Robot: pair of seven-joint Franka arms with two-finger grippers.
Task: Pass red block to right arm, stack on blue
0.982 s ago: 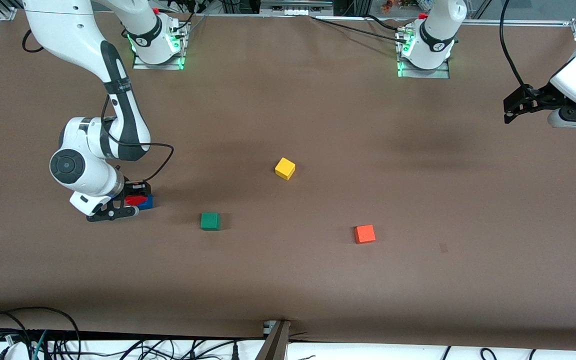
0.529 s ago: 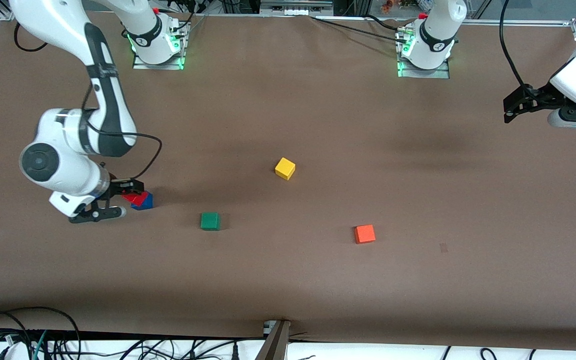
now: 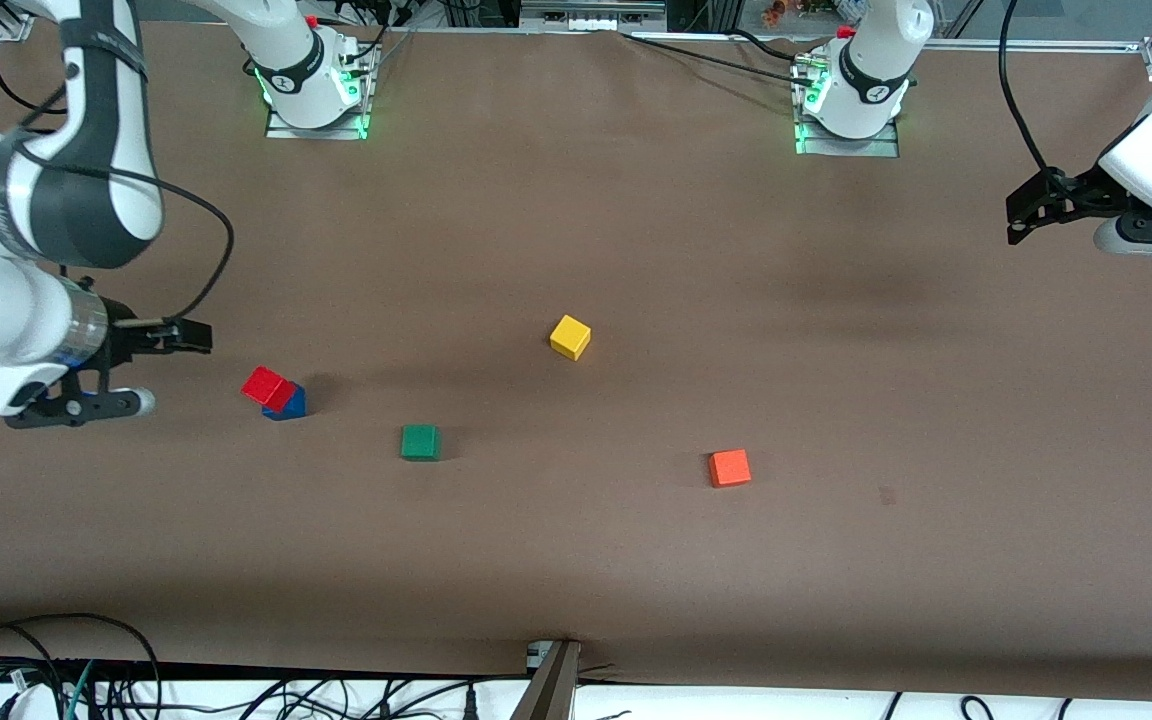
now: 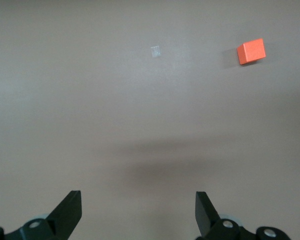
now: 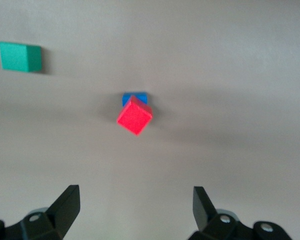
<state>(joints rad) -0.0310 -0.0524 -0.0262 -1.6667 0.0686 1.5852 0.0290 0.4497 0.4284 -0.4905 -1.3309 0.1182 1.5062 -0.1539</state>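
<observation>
The red block [image 3: 264, 386] [image 5: 134, 115] rests on the blue cube [image 3: 290, 405] [image 5: 134, 97], turned askew and overhanging it toward the right arm's end of the table. My right gripper [image 3: 161, 370] [image 5: 135, 196] hangs open and empty, apart from the stack, toward the right arm's end. My left gripper [image 3: 1017, 218] [image 4: 137, 197] waits open in the air over bare table at the left arm's end, holding nothing.
A green cube [image 3: 420, 442] [image 5: 20, 56] lies beside the stack, toward the middle of the table. A yellow cube [image 3: 570, 337] sits mid-table. An orange-red cube [image 3: 729, 467] [image 4: 251, 51] lies nearer the front camera. Cables run along the front edge.
The right gripper opened, let go of the red block on the blue cube, then rose and drew away toward its own end of the table. The left arm has not moved.
</observation>
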